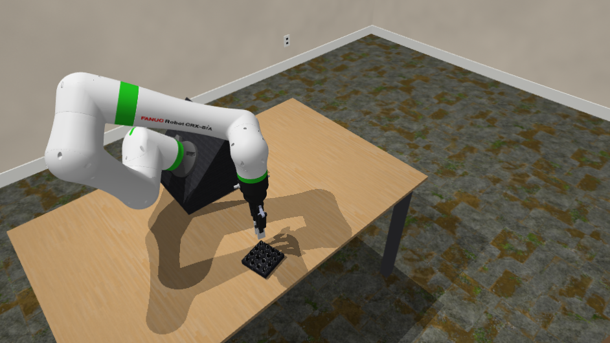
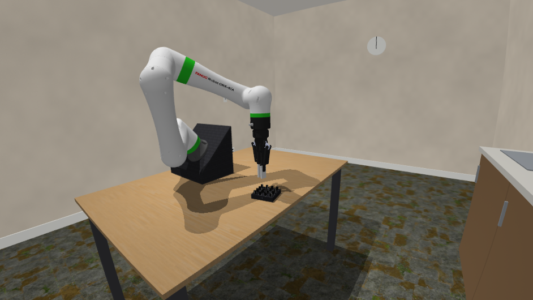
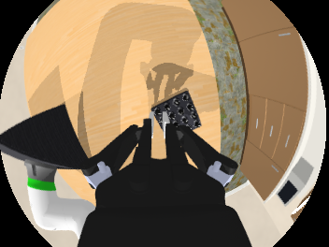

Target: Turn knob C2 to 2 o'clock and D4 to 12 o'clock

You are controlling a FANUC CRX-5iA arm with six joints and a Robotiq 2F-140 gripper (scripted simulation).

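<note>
- The table (image 1: pixel 106 255) (image 2: pixel 141 223) (image 3: pixel 56 51) has a flat top of light wood with fine, streaky grain, and its legs are dark and straight.
- On this table is the knob box (image 1: pixel 263 256) (image 2: pixel 267 194) (image 3: pixel 179 108), a low square block, black, with rows of small round knobs standing up; the white lines are too small for me to read.
- Above the box, and apart from it, hangs the gripper (image 1: pixel 260 235) (image 2: pixel 262 176) (image 3: pixel 158 118), pointing down. It is black, with pale flat fingertips. They are a little spread, with a narrow gap and nothing pinched between.
- The arm (image 1: pixel 183 114) (image 2: pixel 216 80) (image 3: pixel 51 206) is smooth, white and rounded like tubes, with green bands.
- It is fixed on the sloping face of a black wedge-shaped mount (image 1: pixel 190 204) (image 2: pixel 219 149) (image 3: pixel 47 136).
- At one side there is a brown cabinet (image 2: pixel 484 209) (image 3: pixel 276 65) with a pale top and metal bar handles.
- The floor (image 1: pixel 469 149) (image 2: pixel 395 231) (image 3: pixel 229 70) is patchy, in grey, rust and green.
- Farthest, on the mottled beige wall (image 1: pixel 213 38) (image 2: pixel 335 93), is a round pale clock (image 2: pixel 376 45).
</note>
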